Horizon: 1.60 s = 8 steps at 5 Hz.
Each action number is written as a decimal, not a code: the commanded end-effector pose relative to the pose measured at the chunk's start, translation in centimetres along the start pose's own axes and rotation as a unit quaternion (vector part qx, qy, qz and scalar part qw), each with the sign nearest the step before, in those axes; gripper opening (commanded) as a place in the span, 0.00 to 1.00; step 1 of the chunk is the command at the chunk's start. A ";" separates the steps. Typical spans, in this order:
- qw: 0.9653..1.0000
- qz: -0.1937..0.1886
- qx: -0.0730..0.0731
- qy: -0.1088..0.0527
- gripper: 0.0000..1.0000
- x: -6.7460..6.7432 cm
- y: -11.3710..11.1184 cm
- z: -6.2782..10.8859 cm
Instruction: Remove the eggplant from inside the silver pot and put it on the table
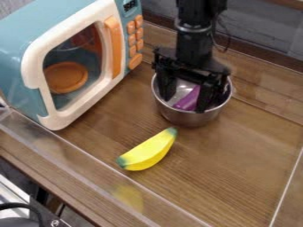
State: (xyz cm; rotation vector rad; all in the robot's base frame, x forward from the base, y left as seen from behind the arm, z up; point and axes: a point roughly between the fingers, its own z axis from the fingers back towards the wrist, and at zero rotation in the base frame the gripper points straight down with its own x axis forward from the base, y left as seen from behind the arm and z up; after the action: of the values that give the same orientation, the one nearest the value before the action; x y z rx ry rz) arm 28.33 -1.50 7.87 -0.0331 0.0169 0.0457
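Observation:
The silver pot [208, 110] stands on the brown table [225, 168] right of the toy microwave. Inside it lies the purple eggplant [186, 99], mostly covered by the gripper. My gripper [190, 91] points straight down with its black fingers [164, 84] spread wide and lowered into the pot, one on each side of the eggplant. The jaws stand open, and I cannot tell whether a finger touches the eggplant.
A blue toy microwave [66, 53] with its door closed stands at the left, close beside the pot. A yellow banana [148, 150] lies on the table in front of the pot. A clear raised rim [71, 160] borders the table's near edge.

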 end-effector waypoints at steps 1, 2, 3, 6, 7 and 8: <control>1.000 -0.018 0.002 -0.021 1.00 1.5 0.0 0.1; 0.999 -0.034 0.005 -0.021 1.00 2.5 0.0 -0.5; 0.999 -0.037 0.008 -0.020 1.00 2.6 0.8 -1.2; 0.998 -0.057 0.016 -0.022 1.00 5.2 2.3 -2.4; 0.998 -0.050 0.019 -0.023 1.00 5.0 2.6 -2.1; 0.998 -0.055 0.022 -0.025 1.00 5.5 3.0 -2.3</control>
State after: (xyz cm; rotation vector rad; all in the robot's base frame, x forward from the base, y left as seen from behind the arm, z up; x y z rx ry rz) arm 32.59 1.18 3.92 0.0036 0.0233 -0.0723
